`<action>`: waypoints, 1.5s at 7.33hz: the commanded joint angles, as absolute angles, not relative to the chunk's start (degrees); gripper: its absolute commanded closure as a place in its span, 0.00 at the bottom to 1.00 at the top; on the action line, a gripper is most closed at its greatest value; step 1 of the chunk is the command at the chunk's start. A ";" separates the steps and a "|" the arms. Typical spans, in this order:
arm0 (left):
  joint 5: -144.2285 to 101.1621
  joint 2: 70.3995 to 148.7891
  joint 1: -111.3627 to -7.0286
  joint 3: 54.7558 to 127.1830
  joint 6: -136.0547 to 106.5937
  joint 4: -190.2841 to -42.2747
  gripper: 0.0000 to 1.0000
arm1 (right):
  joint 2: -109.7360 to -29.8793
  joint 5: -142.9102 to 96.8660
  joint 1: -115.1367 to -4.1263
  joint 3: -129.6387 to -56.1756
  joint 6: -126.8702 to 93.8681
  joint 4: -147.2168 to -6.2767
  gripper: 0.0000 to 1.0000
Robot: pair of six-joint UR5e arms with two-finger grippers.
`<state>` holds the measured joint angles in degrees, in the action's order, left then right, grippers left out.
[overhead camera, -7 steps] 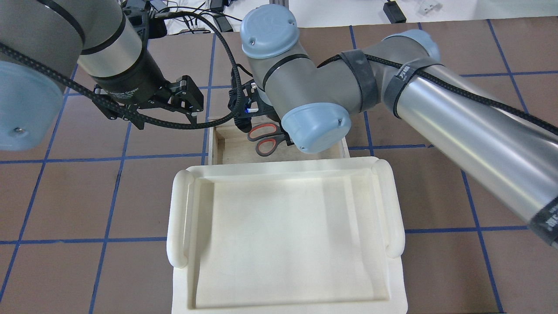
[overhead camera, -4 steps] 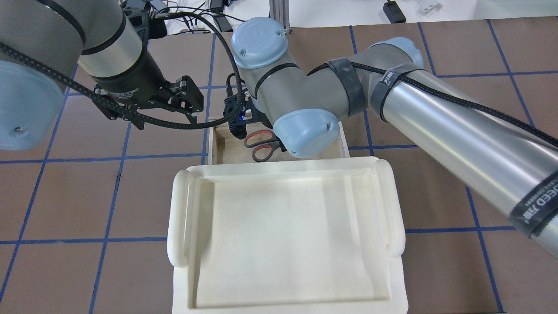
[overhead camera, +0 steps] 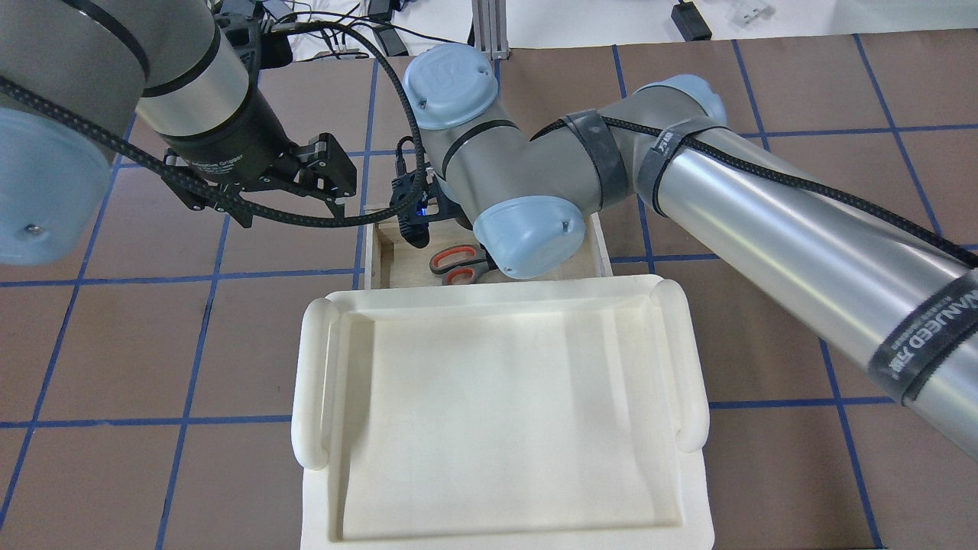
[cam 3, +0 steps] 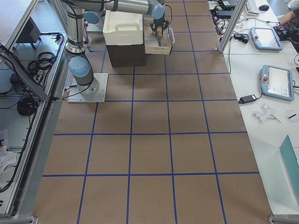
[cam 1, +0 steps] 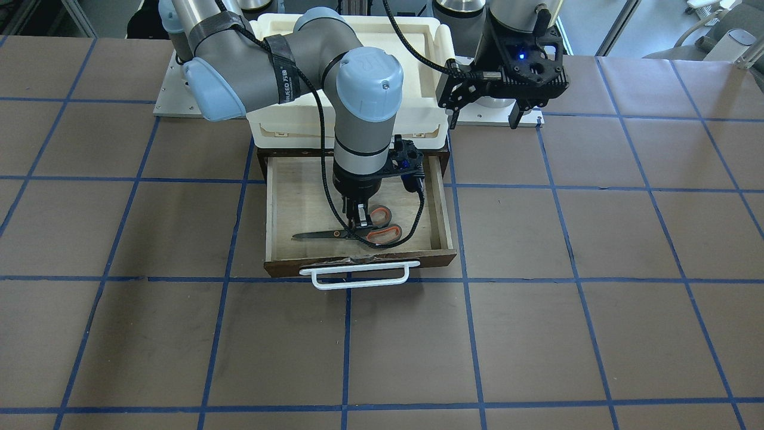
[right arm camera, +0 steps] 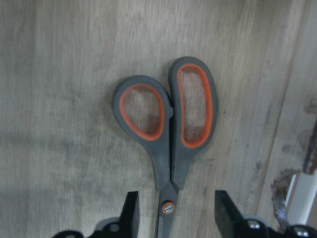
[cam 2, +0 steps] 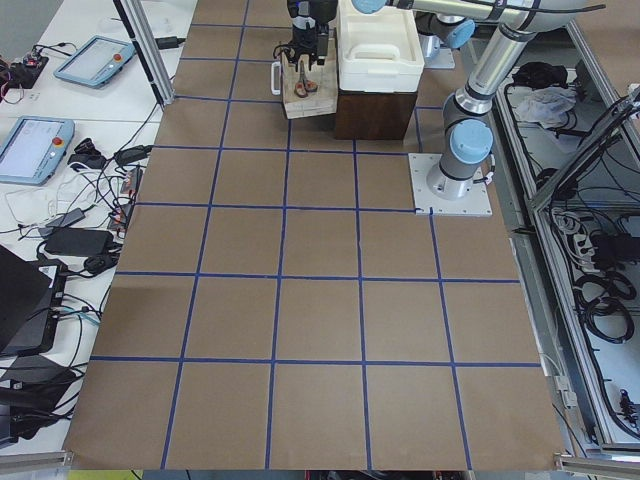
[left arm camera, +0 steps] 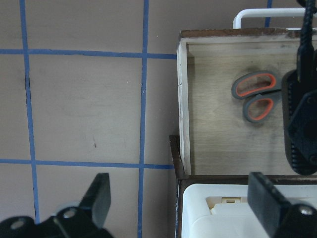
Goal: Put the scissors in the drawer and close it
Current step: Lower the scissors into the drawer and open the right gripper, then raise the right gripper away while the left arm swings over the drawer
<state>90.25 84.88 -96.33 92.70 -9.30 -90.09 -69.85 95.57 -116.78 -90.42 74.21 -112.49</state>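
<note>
Right wrist-mounted view showed me the scissors [right arm camera: 168,139] flat on the drawer [right arm camera: 59,99] floor, right tool [right arm camera: 173,218] spread astride their pivot, left tool [left arm camera: 181,198] likewise apart nearby, so I judged placing done and next lifting clear, then pushing the drawer shut.

My brown table [cam 1: 537,298] (blue tape grid) carries the dark cabinet [cam 2: 375,115] with its open drawer [cam 1: 298,203] and, I think, a white base plate [cam 2: 425,200].
</note>
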 commanded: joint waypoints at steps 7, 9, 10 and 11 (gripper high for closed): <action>89.39 88.68 -97.03 92.99 -10.10 -82.19 0.00 | -79.36 95.36 -104.98 -89.38 20.42 -115.24 0.00; 85.62 92.79 -97.82 92.99 -10.72 -75.72 0.00 | -82.77 94.66 -98.03 -89.47 19.52 -109.11 0.00; 85.78 96.73 -99.65 92.73 -11.68 -71.41 0.00 | -85.75 91.44 -96.26 -89.47 13.77 -104.55 0.00; 86.39 100.42 -101.93 91.59 -12.47 -68.41 0.00 | -86.91 91.84 -95.89 -89.56 12.93 -101.28 0.00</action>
<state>86.10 95.85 -99.46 92.56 -11.48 -72.83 -84.68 92.65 -97.34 -89.49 15.69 -105.90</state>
